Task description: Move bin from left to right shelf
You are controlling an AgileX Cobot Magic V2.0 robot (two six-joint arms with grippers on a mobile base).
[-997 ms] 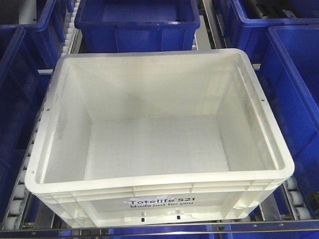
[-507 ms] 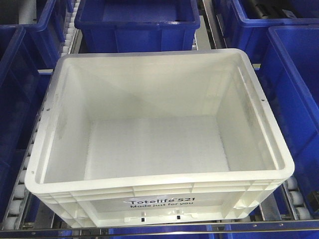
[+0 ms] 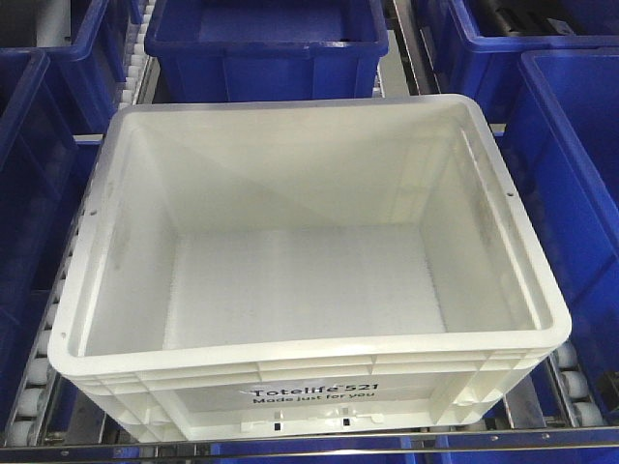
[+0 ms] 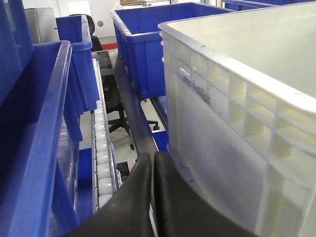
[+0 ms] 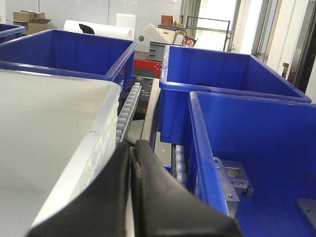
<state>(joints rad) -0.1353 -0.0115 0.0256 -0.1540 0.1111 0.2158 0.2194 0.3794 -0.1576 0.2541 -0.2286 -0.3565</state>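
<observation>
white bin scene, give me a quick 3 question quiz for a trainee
1. True or false: the bin has parts inside.
2. What colour are the crates around it?
A red
B blue
C grey
3. In the wrist views, is each claw, left and right, open or shut?

Key: 1 false, it is empty. 2 B. 3 both shut, holding nothing, one each side of the bin.

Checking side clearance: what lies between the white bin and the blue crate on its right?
In the right wrist view, a roller rail runs between the white bin and the blue crate, with the right end effector there too.
</observation>
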